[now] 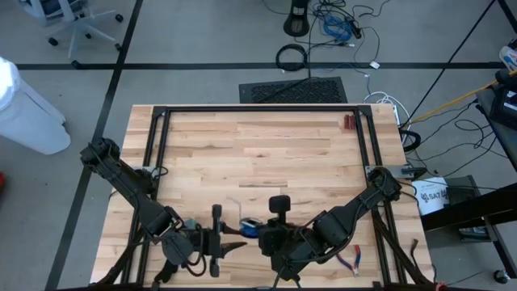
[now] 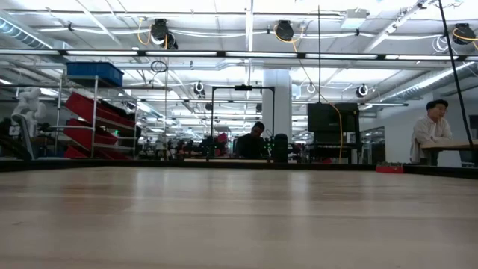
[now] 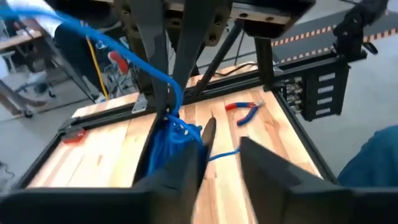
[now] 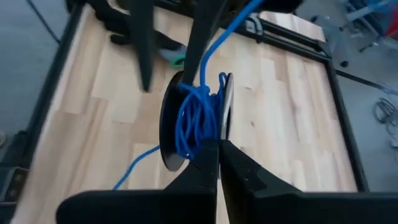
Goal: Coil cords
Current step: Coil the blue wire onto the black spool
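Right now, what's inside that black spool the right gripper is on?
Blue cord is wound loosely between the spool's black flanges, one strand sticking out into the air. The right gripper covers the lower windings; the core is hidden.

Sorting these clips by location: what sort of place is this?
Likely a big open robotics lab or workshop: storage racks with red bins, rows of ceiling lights, a person at a desk, loose cables on the floor.

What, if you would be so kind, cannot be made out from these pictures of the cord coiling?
- High view: the blue cord is mostly covered by both arms; its loops are too small to follow.
- Low view: neither arm nor the cord shows; only bare table and the room.
- Left wrist view: the cord's upper run is cut off by the picture's edge.
- Right wrist view: the spool hides the cord's far side.
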